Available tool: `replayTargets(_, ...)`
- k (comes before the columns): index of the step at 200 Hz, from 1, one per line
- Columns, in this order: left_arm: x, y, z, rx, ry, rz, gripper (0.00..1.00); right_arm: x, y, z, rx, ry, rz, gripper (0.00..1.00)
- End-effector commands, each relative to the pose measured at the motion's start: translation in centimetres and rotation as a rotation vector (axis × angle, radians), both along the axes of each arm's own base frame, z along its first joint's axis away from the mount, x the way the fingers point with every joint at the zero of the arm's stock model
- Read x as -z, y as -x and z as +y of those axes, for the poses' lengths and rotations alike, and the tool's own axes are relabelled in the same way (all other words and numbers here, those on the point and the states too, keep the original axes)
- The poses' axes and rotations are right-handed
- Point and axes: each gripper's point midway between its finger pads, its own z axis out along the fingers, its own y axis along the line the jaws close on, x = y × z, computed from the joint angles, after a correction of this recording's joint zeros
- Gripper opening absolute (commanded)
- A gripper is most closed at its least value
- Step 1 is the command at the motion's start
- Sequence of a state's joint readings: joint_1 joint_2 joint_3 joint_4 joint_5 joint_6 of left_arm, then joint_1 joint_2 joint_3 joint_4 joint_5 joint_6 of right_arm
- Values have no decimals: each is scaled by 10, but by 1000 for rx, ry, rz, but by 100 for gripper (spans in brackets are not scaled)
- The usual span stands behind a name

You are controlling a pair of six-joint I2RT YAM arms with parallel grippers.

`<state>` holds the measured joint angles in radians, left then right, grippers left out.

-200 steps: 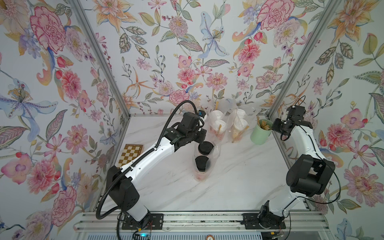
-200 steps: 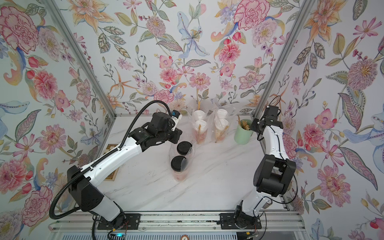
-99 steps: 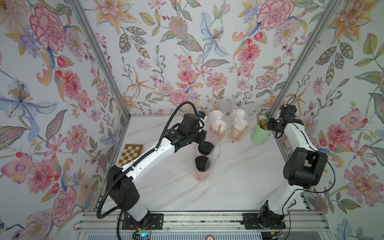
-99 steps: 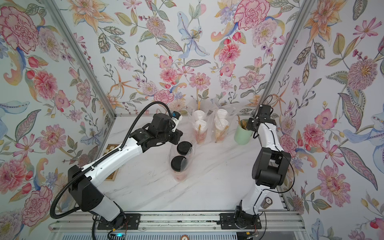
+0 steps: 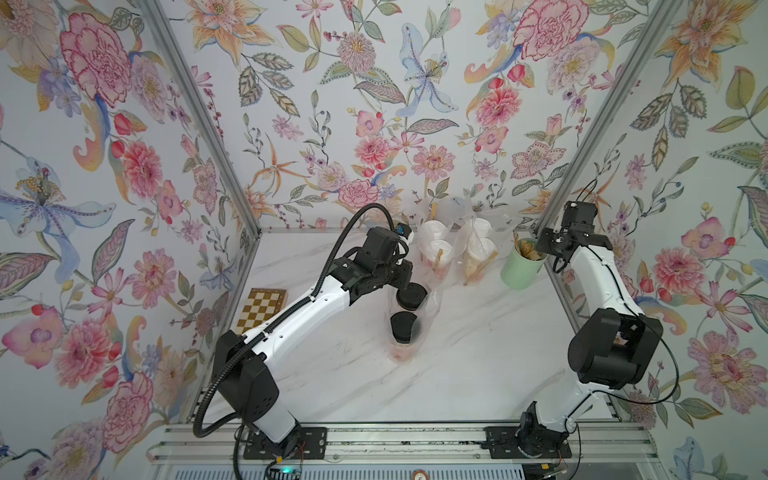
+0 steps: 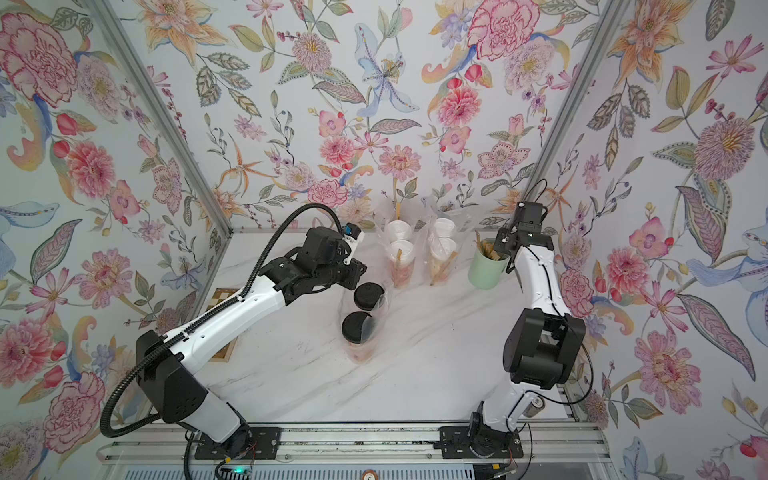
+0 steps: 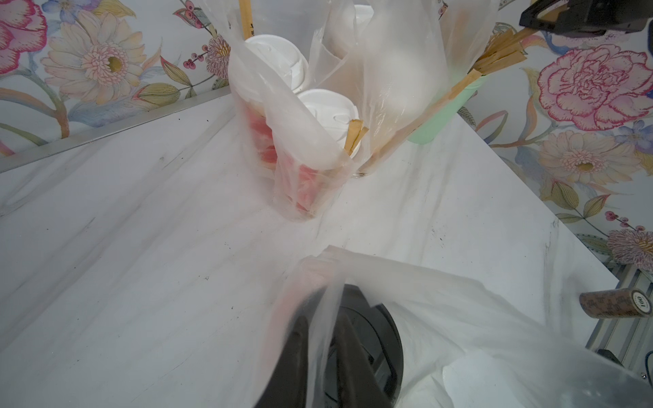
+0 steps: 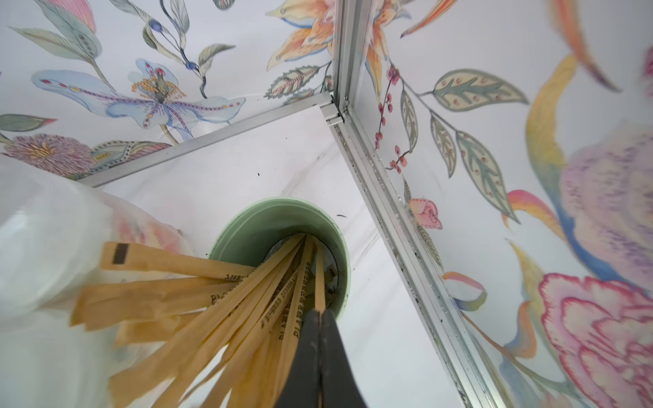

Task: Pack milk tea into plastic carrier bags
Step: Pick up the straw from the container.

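thin crinkly clear carrier bag (image 5: 429, 305) stands on the worktop (image 5: 478, 345) around two black-lidded milk tea cups (image 5: 404, 327). left gripper (image 5: 402, 277), arm stretched forward, sits at its rim; blurred film hides whether its jaws are apart. right gripper (image 8: 319, 318) pinches a flat paper-wrapped stick (image 8: 319, 279) inside the smooth mint cup (image 8: 243, 226).

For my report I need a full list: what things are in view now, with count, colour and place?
bags: three, transparent, one mid-table, two behind
black-lidded cups: two, reddish sides, in the mid-table one
white-lidded cups: four, in the two behind
green cup: one, mint, back right
sticks: several, brown, in green cup
checkered board: one, brown-cream, table's left edge
small cylinder: one, brown, on table's front right corner
table: one, white marble
left gripper: one, black, at mid-table handle, grip unclear
right gripper: one, black, shut on one stick
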<state>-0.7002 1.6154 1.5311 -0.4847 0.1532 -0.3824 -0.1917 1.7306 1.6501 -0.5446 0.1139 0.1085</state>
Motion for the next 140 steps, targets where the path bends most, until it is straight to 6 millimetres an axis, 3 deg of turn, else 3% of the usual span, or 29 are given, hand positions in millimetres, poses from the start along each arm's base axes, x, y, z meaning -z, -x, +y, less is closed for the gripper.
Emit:
replayTargets(1, -8, -1, 6, -6, 6, -21, 21, -55, 19, 2, 27, 42, -96, 0)
replayTargets(42, -4, 0, 9, 10, -32, -33, 28, -108, 60, 16, 36, 65, -200, 0)
replayTargets(81, -3, 1, 17, 21, -92, -54, 36, -161, 102, 44, -1, 84, -313, 0)
replayTargets(110, -5, 5, 21, 54, -144, -75, 44, -189, 130, 80, -98, 16, -385, 0)
replayTargets(140, 3, 8, 24, 105, -213, -69, 52, -208, 156, 133, -272, -134, -432, 0)
